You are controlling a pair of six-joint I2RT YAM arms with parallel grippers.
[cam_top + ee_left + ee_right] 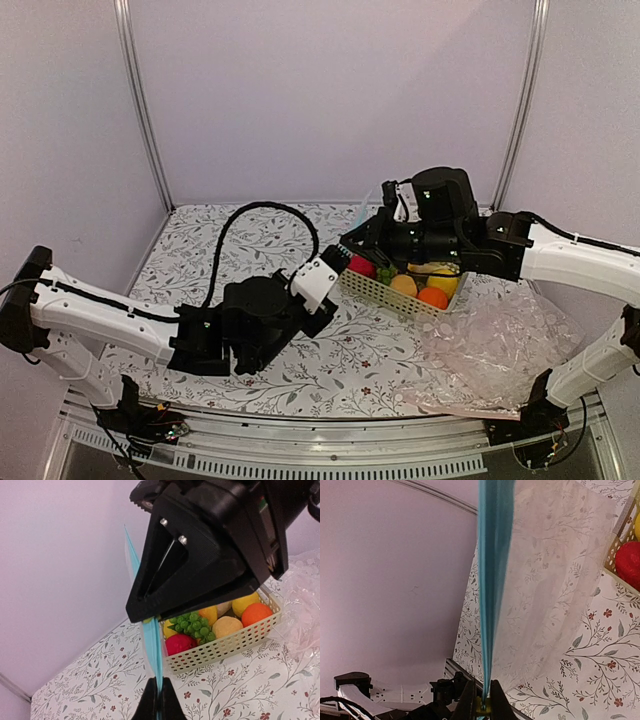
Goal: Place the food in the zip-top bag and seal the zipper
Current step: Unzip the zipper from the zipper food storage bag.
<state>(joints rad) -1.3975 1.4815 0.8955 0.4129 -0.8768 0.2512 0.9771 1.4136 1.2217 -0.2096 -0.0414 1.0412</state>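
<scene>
The zip-top bag hangs clear between my two grippers, and the part that shows holds nothing. Its light blue zipper runs taut from one gripper to the other. My left gripper is shut on the strip's lower end. My right gripper is shut partway along the strip and also shows in the left wrist view. In the top view both grippers, left and right, meet at the basket's left end. The yellow fruit and the orange-yellow fruit lie in the basket.
The basket also holds a red fruit, green grapes, an orange fruit and a tan one. A large pinkish clear plastic sheet lies right of it. A black cable loops at the back.
</scene>
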